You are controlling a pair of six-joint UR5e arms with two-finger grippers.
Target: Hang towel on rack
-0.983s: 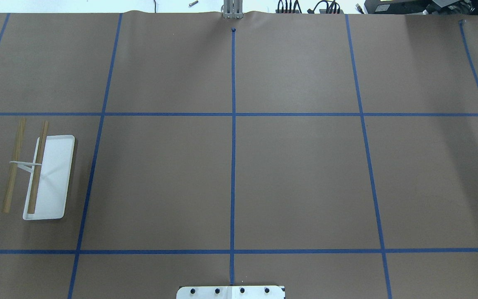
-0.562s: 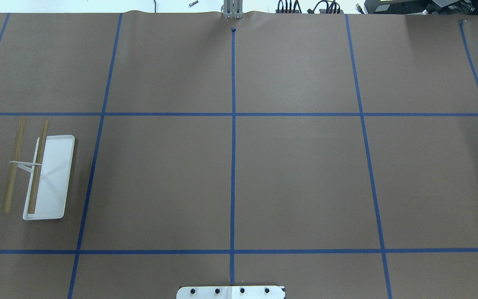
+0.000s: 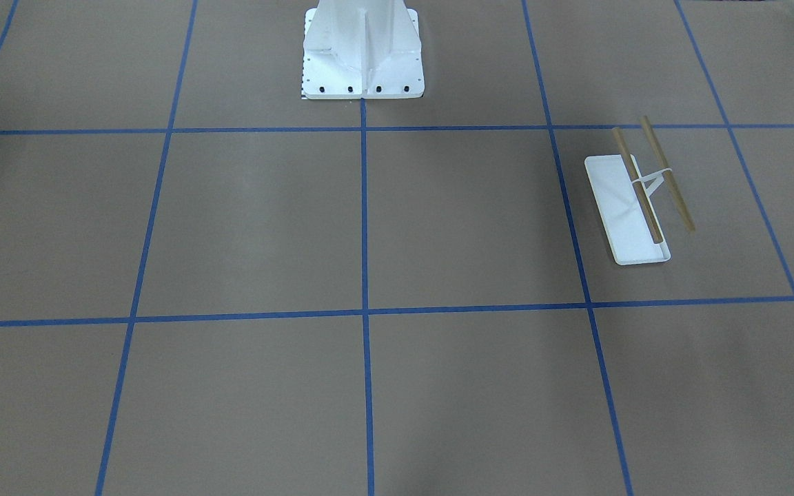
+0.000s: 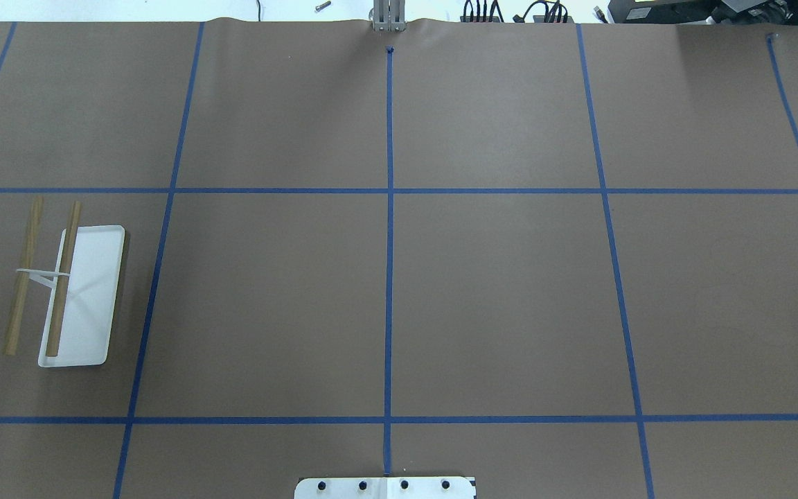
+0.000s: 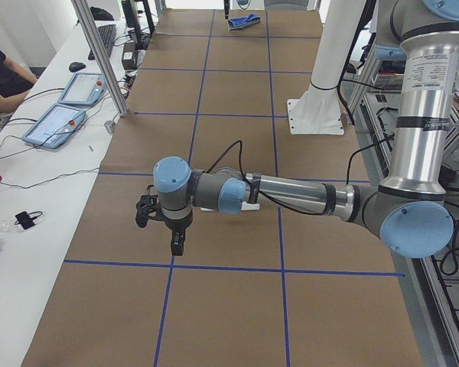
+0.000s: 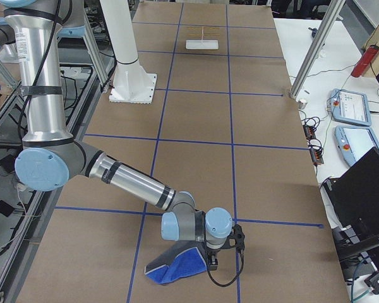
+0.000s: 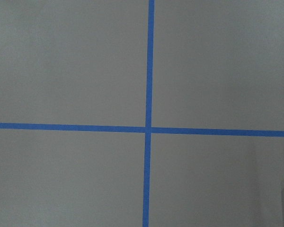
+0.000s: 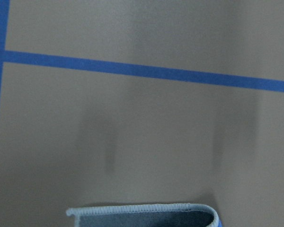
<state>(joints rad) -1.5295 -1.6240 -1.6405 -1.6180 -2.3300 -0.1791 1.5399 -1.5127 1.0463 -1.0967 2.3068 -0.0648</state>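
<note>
The rack (image 4: 73, 291) stands at the table's left end with two bare tan bars over its white tray; it also shows in the front-facing view (image 3: 635, 200) and far off in the exterior right view (image 6: 203, 36). The towel (image 6: 177, 265), blue and grey, lies at the table's right end, one side raised up to my right gripper (image 6: 218, 252); I cannot tell whether that gripper is open or shut. The towel's pale-trimmed edge (image 8: 146, 215) shows low in the right wrist view. My left gripper (image 5: 176, 241) hangs over bare table near the rack; I cannot tell its state.
The white robot pedestal (image 3: 362, 52) stands at mid table on the robot's side. Blue tape lines (image 4: 389, 277) grid the brown table cover. Aluminium posts (image 5: 99, 57), tablets (image 5: 61, 115) and a seated person (image 5: 0, 76) are along the operators' side.
</note>
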